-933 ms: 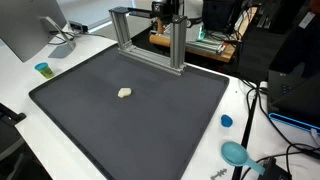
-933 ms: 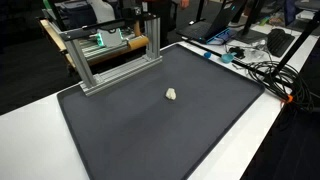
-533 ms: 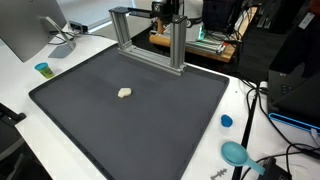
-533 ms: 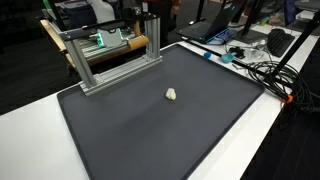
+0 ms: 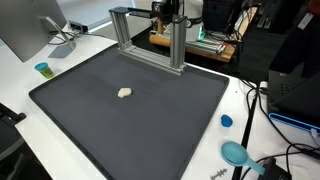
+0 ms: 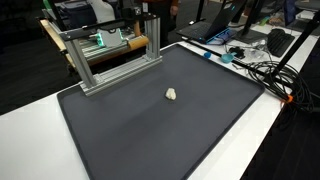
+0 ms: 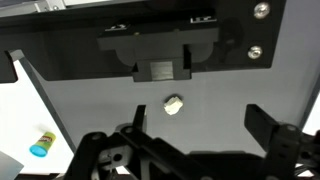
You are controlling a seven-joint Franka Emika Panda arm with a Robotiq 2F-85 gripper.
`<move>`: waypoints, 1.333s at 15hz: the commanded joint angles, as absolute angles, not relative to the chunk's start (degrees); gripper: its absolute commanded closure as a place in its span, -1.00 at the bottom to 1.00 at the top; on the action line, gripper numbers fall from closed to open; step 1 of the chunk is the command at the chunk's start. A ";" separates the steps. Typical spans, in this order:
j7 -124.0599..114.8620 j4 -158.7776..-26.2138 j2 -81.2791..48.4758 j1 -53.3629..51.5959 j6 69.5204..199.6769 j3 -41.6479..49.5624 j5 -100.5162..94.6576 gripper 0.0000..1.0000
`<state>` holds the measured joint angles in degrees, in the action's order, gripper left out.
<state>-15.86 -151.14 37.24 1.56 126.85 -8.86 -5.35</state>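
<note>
I count one small pale lump (image 5: 124,93), lying on one dark grey mat (image 5: 150,125). There is one aluminium frame (image 5: 178,50). On the one white table (image 5: 15,95) I make out one small blue cap (image 5: 226,121), one larger teal scoop (image 5: 235,153) and one little blue-and-yellow cup (image 5: 42,69). One monitor (image 5: 28,28) shows. The cables (image 5: 262,100) are too tangled to count.

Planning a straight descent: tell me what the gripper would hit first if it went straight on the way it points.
Likely the small pale lump on the mat, ahead of the open gripper; depth is unclear.
</note>
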 commanded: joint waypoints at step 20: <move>-10.44 -153.04 42.61 1.92 123.07 -3.15 -2.70 -1.00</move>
